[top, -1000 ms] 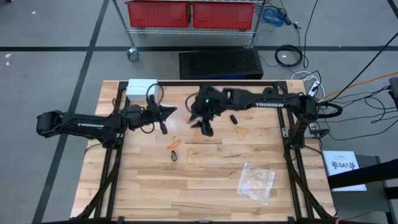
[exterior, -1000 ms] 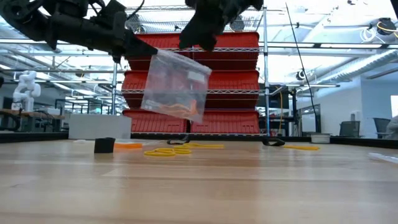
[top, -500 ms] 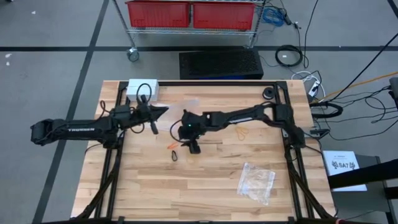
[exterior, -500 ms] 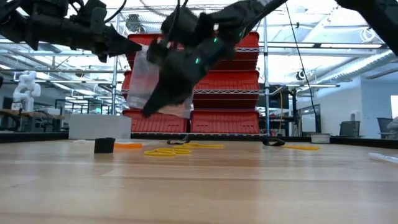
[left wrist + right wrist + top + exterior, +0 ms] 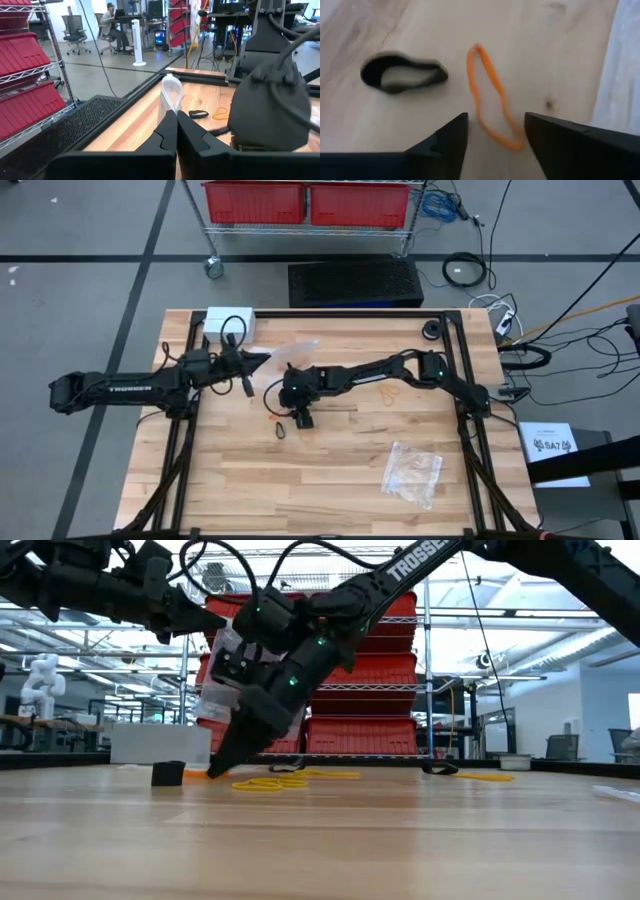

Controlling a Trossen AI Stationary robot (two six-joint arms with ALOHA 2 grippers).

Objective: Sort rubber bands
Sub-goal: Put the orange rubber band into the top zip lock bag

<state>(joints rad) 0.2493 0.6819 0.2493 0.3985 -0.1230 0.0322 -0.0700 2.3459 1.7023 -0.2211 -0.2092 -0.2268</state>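
Observation:
My left gripper (image 5: 265,358) is shut on a clear plastic bag (image 5: 298,348), held up above the table's far middle. In the low view the bag (image 5: 215,690) hangs behind the right arm. My right gripper (image 5: 496,117) is open and low over the table. Its fingers stand on either side of the end of an orange rubber band (image 5: 487,100), which lies flat on the wood. A black band (image 5: 402,74) lies beside it (image 5: 281,430). Yellow bands (image 5: 390,393) lie farther right. My left gripper pinches the clear bag by an edge (image 5: 170,97) between its two shut fingers. The fingers come in about level from the table's left. The bag is lifted clear of the table and hangs down below the fingers.
A second clear bag (image 5: 412,472) lies flat near the table's right near corner. A white box (image 5: 228,320) sits at the far left edge. Black frame rails run along the table's sides. A rack with red bins stands beyond the far edge.
My right gripper has left the bag's mouth and swung toward the table's left and near edge. It has dropped down to the orange band. My left arm has drawn back a little toward the left, with the bag still in its hold.

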